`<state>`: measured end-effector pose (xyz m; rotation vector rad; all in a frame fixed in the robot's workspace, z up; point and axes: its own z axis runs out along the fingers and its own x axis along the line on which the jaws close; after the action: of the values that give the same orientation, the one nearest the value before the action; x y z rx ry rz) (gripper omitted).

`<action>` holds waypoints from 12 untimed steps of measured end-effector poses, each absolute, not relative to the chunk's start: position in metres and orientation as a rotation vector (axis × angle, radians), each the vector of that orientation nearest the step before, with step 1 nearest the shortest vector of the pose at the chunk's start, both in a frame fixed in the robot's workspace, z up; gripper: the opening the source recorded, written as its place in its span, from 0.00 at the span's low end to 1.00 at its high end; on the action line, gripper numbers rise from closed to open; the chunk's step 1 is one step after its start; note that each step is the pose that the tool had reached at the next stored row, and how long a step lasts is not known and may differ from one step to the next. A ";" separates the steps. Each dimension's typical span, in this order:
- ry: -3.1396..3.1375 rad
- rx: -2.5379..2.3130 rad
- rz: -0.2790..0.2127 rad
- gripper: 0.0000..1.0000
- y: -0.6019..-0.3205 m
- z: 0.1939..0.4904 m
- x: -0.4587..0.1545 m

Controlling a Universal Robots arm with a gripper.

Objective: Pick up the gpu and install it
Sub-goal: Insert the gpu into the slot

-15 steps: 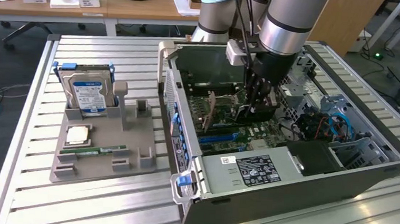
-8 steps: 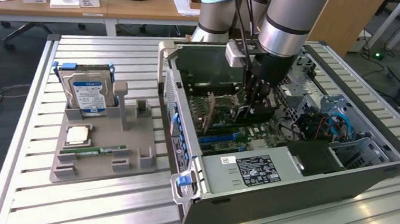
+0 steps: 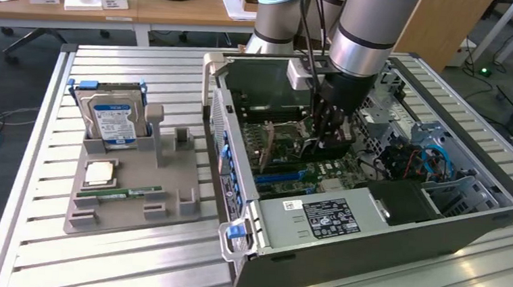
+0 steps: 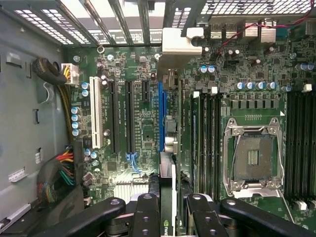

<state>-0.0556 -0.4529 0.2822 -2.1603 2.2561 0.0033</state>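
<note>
Case walls and power supply surround the end effector.

slatted metal table carries grey holder; open computer case beside it.

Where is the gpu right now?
In the wrist view the gpu stands edge-on, held in the gripper, inside the open computer case, lined up along the blue slot of the motherboard.

Ribbed metal table gleaming, smooth; grey plastic holder looking matt; gpu bracket showing bare silvery metal; gripper looking matt black; hard drive label shining glossy.
</note>
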 end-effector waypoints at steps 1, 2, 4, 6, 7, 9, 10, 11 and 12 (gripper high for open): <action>2.256 -2.160 0.003 0.26 -0.453 0.282 -0.056; 2.256 -2.160 0.003 0.26 -0.453 0.282 -0.057; 2.256 -2.160 0.003 0.26 -0.453 0.282 -0.060; 2.256 -2.160 0.003 0.26 -0.453 0.282 -0.063; 2.256 -2.160 0.003 0.26 -0.453 0.282 -0.065; 2.256 -2.160 0.003 0.26 -0.453 0.282 -0.067; 2.256 -2.160 0.003 0.26 -0.453 0.281 -0.068; 2.256 -2.160 0.003 0.26 -0.453 0.280 -0.068; 2.256 -2.160 0.003 0.26 -0.453 0.279 -0.068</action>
<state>-0.0685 -0.4529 0.2788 -2.1601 2.2560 0.0034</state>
